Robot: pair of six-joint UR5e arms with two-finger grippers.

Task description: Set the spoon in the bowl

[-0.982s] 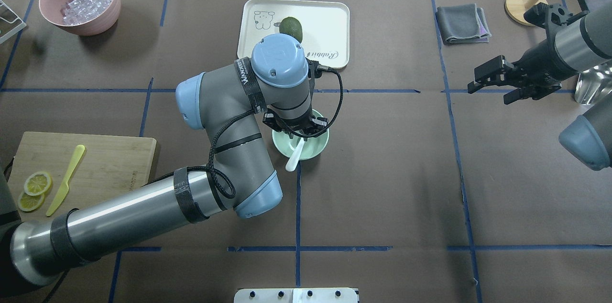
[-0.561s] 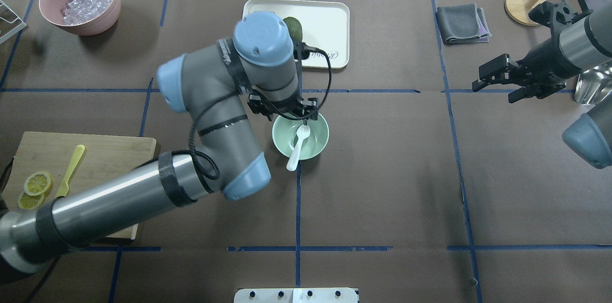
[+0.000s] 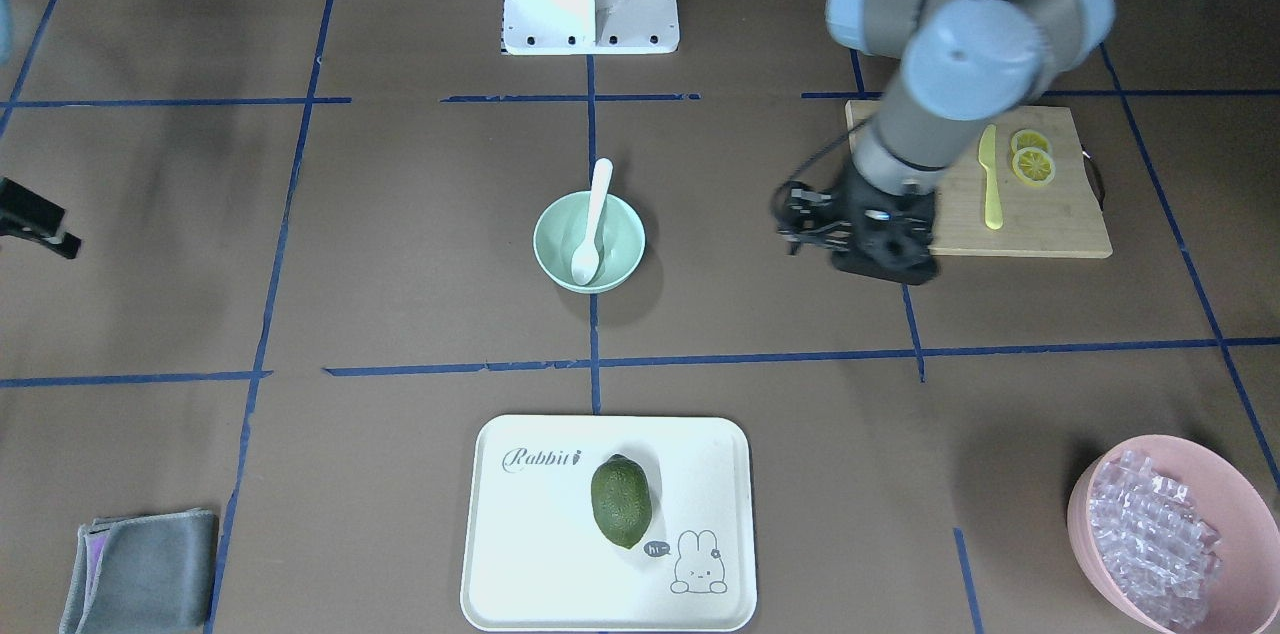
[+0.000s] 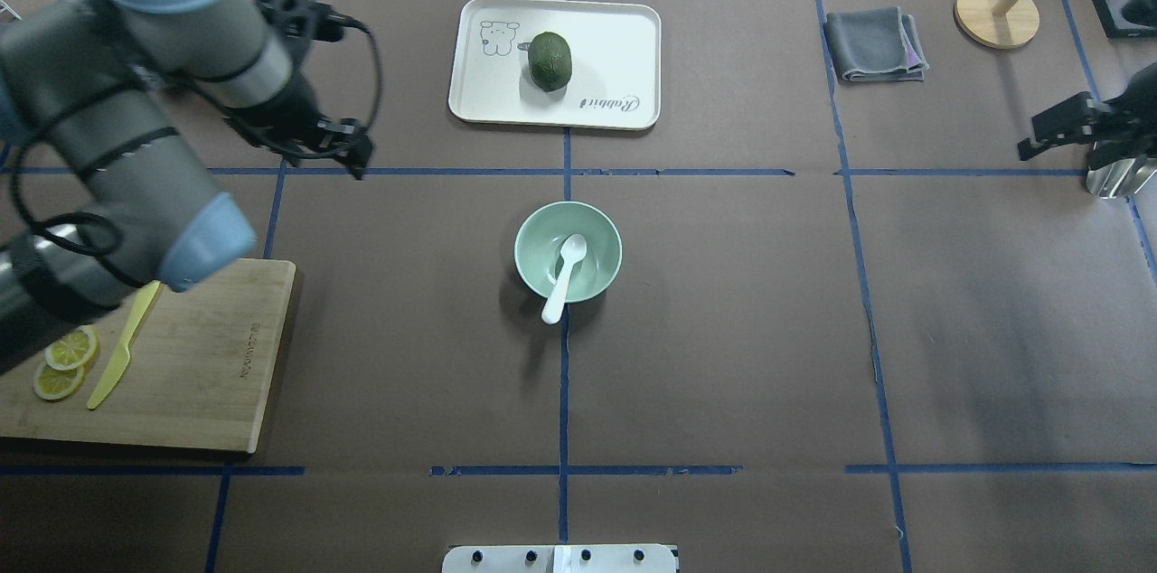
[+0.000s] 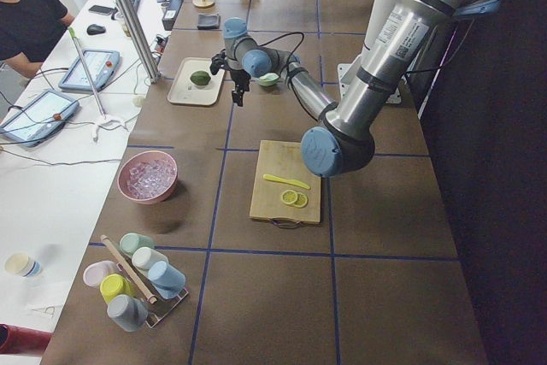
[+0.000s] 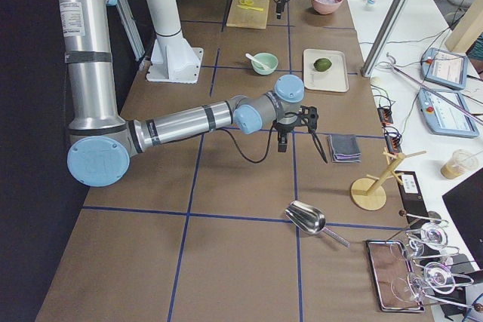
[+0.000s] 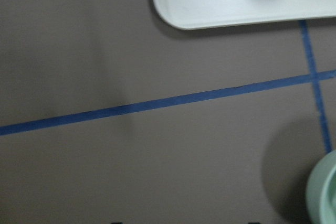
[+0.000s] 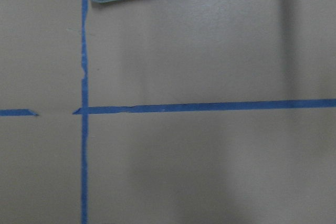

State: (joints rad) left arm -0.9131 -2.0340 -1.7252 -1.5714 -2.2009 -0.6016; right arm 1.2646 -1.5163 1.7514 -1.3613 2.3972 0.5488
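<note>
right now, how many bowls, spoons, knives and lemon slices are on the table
Bowls: 2, the pale mint-green round bowl and the pink round bowl of clear chunks
Spoons: 1, the white plastic spoon
Knives: 1, the yellow plastic knife
Lemon slices: 2, round and yellow
Total: 6

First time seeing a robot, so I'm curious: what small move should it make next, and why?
Probably just park the left pincer aside: it is empty and well clear, and the spoon already rests in the bowl, handle over the rim.
</note>
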